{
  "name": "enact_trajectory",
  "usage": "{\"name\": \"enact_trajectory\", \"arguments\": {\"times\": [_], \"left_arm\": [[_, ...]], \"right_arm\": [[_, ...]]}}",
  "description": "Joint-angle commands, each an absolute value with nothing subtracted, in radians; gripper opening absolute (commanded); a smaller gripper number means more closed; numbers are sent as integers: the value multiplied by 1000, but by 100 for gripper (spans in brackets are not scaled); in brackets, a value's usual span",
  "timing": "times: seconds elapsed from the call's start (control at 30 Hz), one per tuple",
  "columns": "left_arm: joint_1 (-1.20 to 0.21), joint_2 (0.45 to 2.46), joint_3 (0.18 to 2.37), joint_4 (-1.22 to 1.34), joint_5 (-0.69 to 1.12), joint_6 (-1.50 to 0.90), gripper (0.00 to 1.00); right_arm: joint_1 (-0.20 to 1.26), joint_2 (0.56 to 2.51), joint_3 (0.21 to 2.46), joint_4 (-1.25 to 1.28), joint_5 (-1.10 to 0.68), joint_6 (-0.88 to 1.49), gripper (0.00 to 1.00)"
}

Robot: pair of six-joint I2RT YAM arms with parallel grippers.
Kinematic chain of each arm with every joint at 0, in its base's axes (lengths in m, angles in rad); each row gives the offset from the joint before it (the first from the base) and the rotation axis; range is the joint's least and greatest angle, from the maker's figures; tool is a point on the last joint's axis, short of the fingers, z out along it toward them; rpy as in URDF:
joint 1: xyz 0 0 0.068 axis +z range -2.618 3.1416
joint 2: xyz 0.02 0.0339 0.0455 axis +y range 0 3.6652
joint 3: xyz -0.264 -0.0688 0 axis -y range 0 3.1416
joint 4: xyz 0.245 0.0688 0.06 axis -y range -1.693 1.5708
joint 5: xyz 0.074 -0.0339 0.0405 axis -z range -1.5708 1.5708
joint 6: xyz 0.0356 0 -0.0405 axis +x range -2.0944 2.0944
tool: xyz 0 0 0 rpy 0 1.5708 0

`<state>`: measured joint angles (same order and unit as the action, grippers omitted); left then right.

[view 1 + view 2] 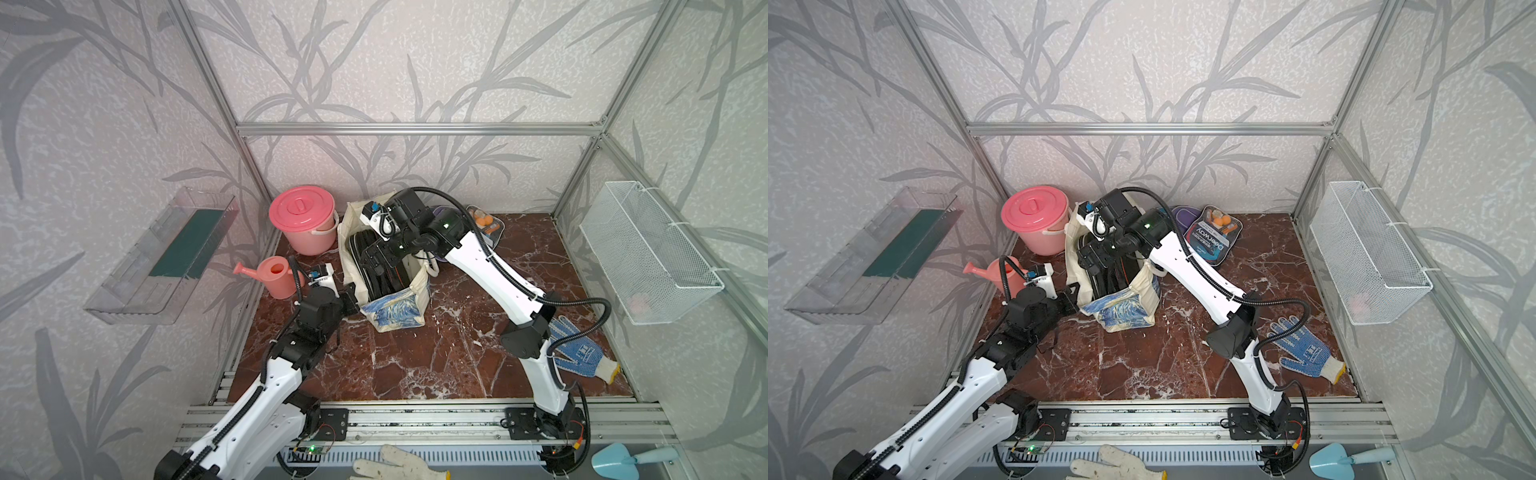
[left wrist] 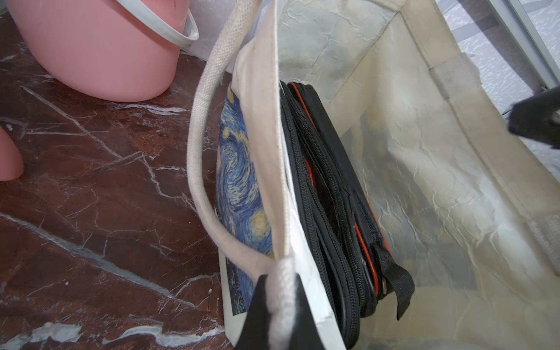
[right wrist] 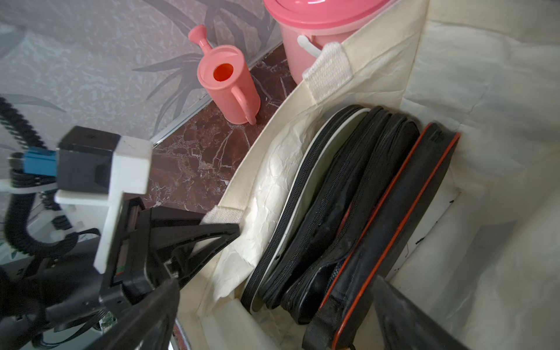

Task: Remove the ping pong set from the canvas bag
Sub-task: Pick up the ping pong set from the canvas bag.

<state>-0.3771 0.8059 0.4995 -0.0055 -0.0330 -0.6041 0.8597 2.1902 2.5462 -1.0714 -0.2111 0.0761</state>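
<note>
Progress: partial | out: 2 cases point(image 1: 1212, 237) on worktop point(image 1: 1163, 365) right of bag point(image 1: 1121, 307) | inside: about 4 black cases point(image 3: 348, 197), upright | left pincer point(image 2: 280, 303) clamped on bag rim | right pincer point(image 1: 372, 259) apart over bag mouth

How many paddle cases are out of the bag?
2: a dark case with orange balls to the right of the canvas bag, a purple case beside it. The arm may hide more.

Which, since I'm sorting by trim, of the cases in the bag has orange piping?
The end case beside the empty half of the bag; the other three are black-edged, one with white.
</note>
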Motion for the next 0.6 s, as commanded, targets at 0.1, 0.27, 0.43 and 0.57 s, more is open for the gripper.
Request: {"name": "enact_trajectory", "arguments": {"times": [0.1,0.27,0.43,0.57], "left_arm": [[-379,818,467,6,-14,-600,0],[-380,794,454,0,-18,-600,0],[-380,790,442,4,-16,-601,0],[-380,792,437,11,-14,-600,0]], "right_arm": [[843,2261,2616,-1113,-240,77,100],[819,2287,2609,-1116,-187,89,96],[787,2325,2619,-1127,-95,88,89],[764,2369,2643,-1138,-67,98,78]]}}
